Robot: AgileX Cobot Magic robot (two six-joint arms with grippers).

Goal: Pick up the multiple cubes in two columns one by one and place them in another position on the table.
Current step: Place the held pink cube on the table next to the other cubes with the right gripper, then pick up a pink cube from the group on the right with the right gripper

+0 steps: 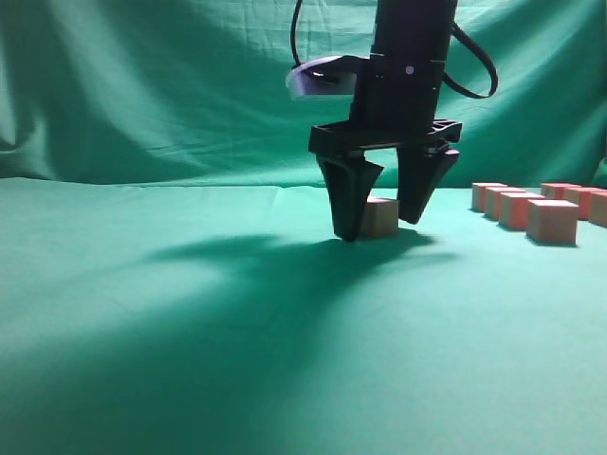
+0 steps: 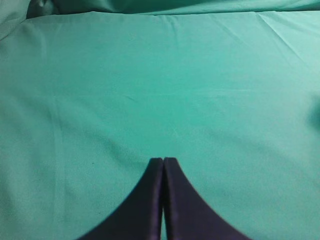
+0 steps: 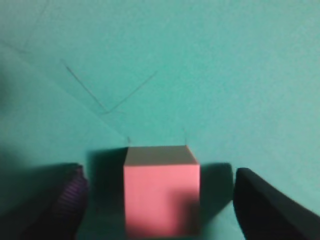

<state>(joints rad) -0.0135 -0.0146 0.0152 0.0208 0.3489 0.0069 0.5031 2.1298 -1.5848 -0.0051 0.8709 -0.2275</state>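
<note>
Flanking right hand (image 1: 379, 227), lone cube (image 1: 381, 216), cube columns (image 1: 536, 209) aside

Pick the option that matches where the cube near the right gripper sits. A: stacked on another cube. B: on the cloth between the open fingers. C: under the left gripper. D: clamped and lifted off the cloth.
B: in the right wrist view the cube rests on the green cloth, with gaps on both sides to the right gripper fingers.

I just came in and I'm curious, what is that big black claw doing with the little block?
The right gripper is open, down on the green cloth, with one cube between its fingers. Gaps show on both sides, so it isn't squeezing. More cubes wait in two columns at the right. The left gripper is shut and holds nothing.
</note>
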